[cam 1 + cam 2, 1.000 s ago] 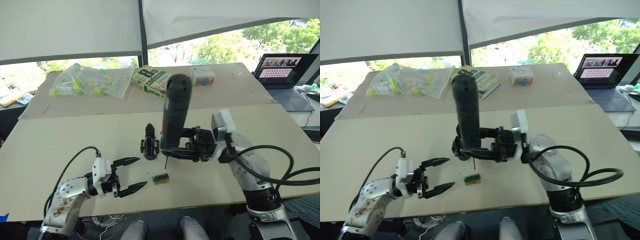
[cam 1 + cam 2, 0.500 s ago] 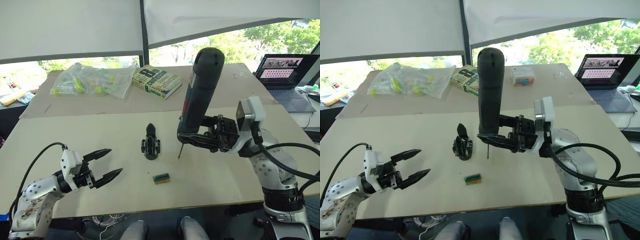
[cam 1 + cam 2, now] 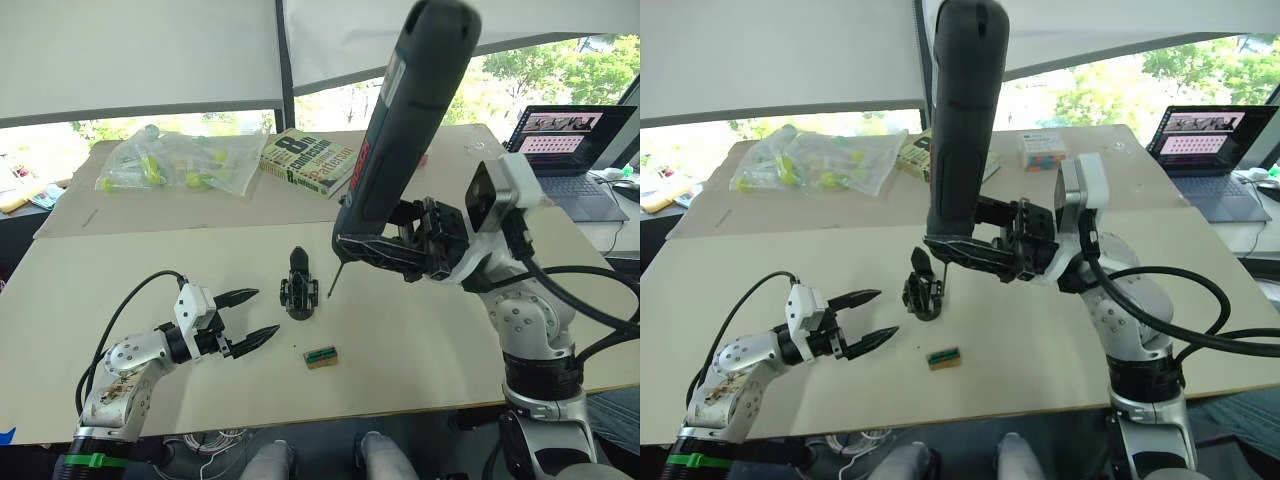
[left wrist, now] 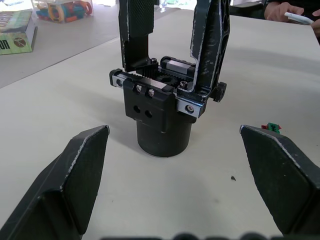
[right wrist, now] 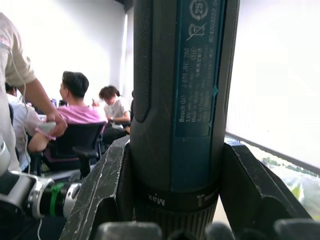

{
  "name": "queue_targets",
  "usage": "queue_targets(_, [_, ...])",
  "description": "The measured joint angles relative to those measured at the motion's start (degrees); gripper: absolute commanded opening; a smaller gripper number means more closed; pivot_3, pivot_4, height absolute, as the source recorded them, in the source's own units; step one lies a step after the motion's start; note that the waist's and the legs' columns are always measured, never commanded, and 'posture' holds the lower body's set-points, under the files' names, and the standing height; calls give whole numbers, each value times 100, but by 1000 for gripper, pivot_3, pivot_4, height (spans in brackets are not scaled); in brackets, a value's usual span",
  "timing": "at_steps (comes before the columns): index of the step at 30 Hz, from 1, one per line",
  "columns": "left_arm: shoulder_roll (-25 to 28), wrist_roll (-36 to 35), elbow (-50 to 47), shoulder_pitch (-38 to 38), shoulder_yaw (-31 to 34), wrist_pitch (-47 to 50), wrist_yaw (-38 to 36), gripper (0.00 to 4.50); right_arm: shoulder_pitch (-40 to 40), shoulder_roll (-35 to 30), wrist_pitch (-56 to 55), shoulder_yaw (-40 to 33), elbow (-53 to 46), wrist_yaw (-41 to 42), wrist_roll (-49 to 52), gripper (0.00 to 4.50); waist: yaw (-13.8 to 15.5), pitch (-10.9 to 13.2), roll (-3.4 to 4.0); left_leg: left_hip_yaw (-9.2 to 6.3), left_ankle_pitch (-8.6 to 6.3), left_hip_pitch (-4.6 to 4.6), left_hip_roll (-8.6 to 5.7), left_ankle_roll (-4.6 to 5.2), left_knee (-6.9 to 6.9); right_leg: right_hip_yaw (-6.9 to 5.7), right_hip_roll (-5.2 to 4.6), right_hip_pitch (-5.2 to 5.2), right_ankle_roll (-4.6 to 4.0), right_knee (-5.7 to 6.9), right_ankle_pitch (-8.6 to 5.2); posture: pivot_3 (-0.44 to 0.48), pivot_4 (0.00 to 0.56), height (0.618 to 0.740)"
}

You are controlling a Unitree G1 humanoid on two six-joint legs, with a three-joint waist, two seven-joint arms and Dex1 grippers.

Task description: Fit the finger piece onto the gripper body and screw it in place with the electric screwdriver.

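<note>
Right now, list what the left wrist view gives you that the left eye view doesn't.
Left wrist adds: the screws on the gripper body and a person's hand. Left eye adds: the right gripper shut on the raised screwdriver, the laptop, the plastic bag. Shared: the gripper body, the open left gripper, the small green part.

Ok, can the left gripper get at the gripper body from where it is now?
Probably yes. The left gripper is open and points at the gripper body, with only bare table between them. The electric screwdriver in the right gripper hangs above, off the approach line.
</note>
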Motion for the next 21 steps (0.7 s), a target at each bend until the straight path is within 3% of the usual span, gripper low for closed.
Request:
queue_targets(9, [-327, 755, 560, -250, -406, -296, 288, 4428, -77, 26, 64, 41, 1, 124, 53, 1948, 24, 0, -1, 0, 0, -21, -8, 0, 3, 1, -5, -18, -1, 2, 2, 0, 150, 740])
queue_targets(21, [-787, 1115, 1369, -966, -800, -410, 359, 4428, -74, 4, 126, 49, 2, 215, 43, 1948, 16, -1, -1, 0, 2, -43, -10, -2, 8, 2, -3, -48, -6, 25, 6, 0, 150, 740])
